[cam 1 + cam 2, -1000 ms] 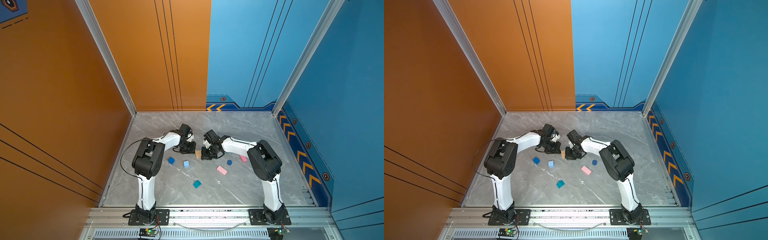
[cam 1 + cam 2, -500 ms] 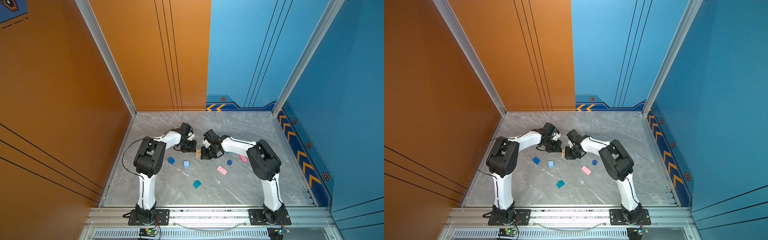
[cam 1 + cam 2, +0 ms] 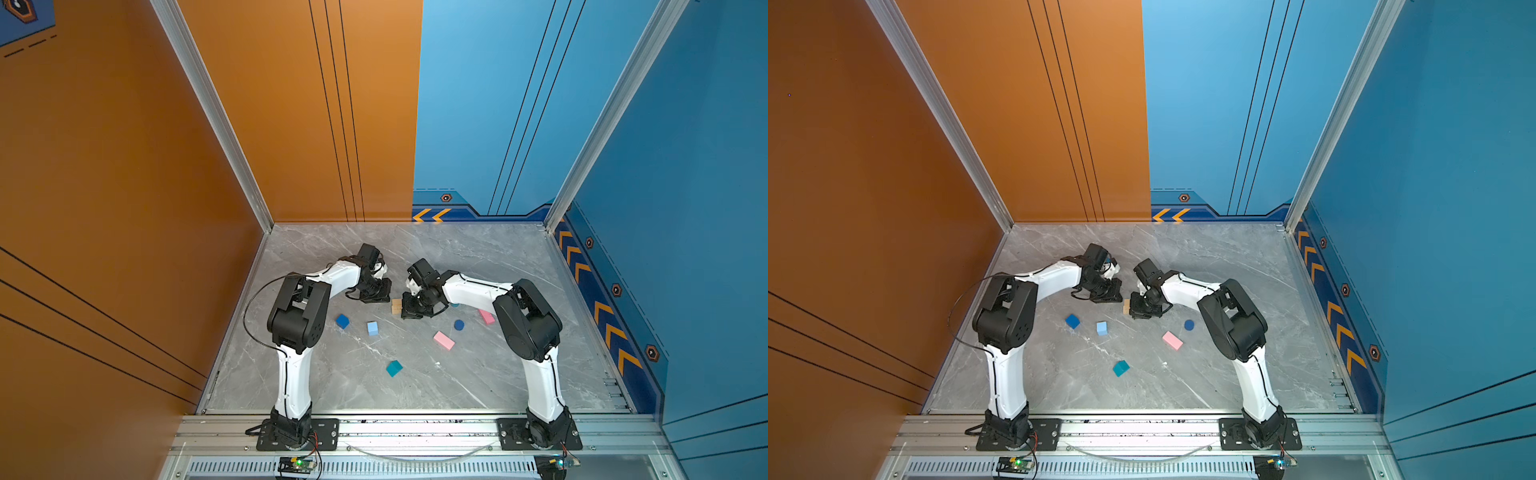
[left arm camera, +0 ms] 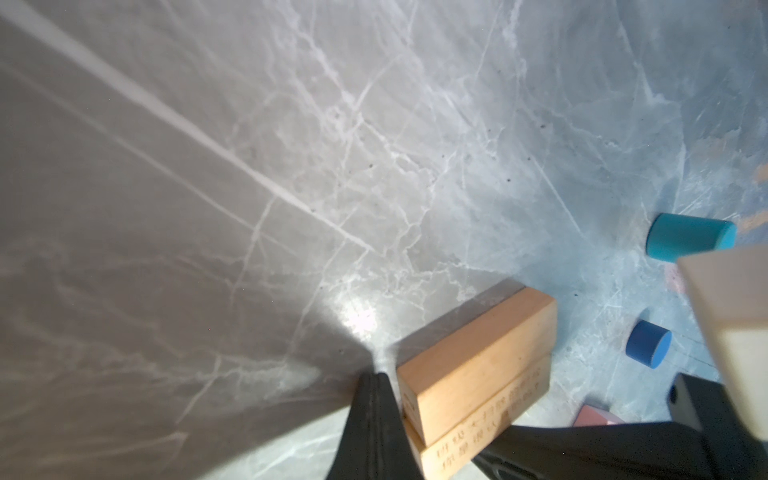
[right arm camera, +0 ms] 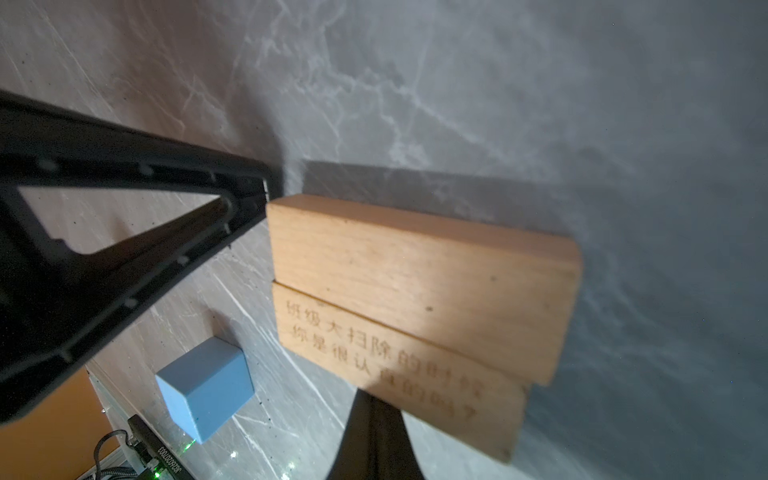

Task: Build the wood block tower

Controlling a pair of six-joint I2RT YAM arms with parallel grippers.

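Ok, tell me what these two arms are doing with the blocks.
Both arms are working mid-table on a plain tan bar and an engraved tan bar that lie pressed together. The left claw and right claw are both shut, tips at the pair's edges, apparently nudging them square rather than gripping. No tower yet: the dark-blue cube, light-blue cube, teal cube, pink bar, second pink bar, dark-blue cylinder and teal cylinder lie scattered singly.

Top views bright and sharp — wrist views dimmer, shadowed, glary, edge-blurred.
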